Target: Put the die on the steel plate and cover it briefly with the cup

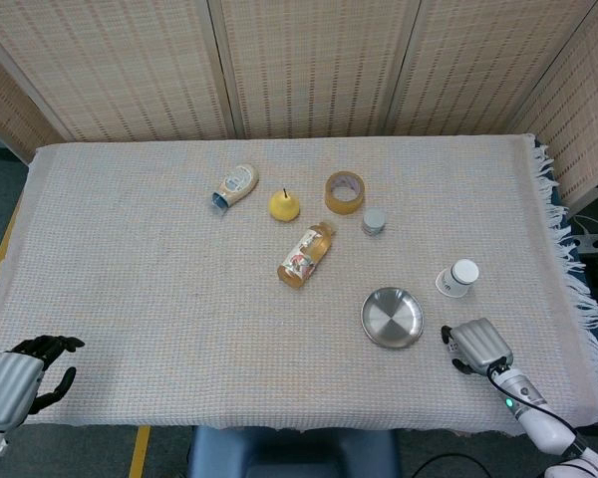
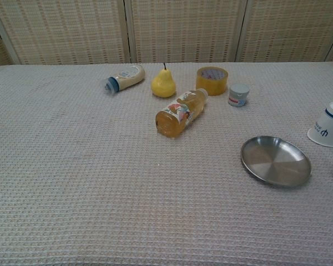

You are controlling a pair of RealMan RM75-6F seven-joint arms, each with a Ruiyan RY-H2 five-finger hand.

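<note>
Chest view, white cup (image 2: 327,132) with dark mark, right hand (image 1: 475,345) grip unclear, left hand (image 1: 18,376) fingers apart

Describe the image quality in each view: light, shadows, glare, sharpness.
Head view: even, diffuse light with only faint shadows; sharp across the table, though the steel plate shows a soft sheen. Chest view: equally flat lighting; the plate reflects pale radial streaks without blown-out glare; the cloth weave is crisp up close; the right hand appears only as a dark sliver at the right frame edge, too cropped to read.
</note>
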